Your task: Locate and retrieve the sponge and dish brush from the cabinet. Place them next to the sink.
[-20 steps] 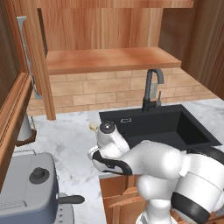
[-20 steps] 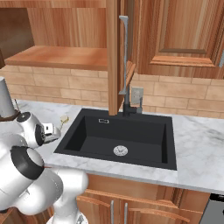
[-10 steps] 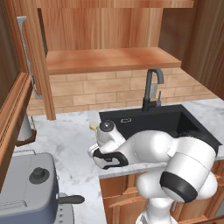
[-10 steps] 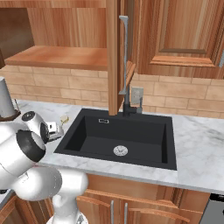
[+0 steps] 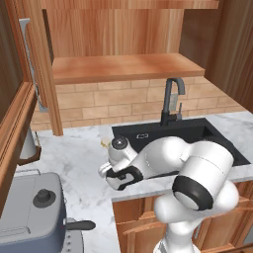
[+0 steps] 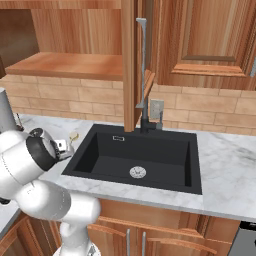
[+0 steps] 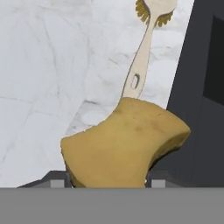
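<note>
Gripper (image 7: 105,181) low over the white marble counter (image 5: 79,163), just left of the black rectangular sink basin (image 5: 197,138) in the left base view. Jaws closed on the yellowish-olive squashed sponge block (image 7: 124,144), pinched between the two dark fingertips (image 7: 54,180) at the bottom of the hand view; sponge bulging and bent between them. Whether the sponge touches the marble: cannot tell.

Dish brush with round cream-yellow bristle head and thin pale handle (image 7: 142,61) lying flat on the marble just beyond the sponge, handle end with its slot hole right at the sponge's far edge, head pointing away from the gripper. Brush parallel to the sink's dark rim, just beside it. Small pale bit of the brush (image 6: 74,135) visible by the sink's left edge in the right base view.

Reddish-brown wooden wall cabinet (image 5: 123,69) above, door swung open with long grey bar handle (image 6: 142,60). Black curved faucet (image 5: 170,101) behind the basin. Round silver drain (image 6: 138,172) in basin floor. Grey toaster-like appliance (image 5: 29,212) at the counter's near left.
</note>
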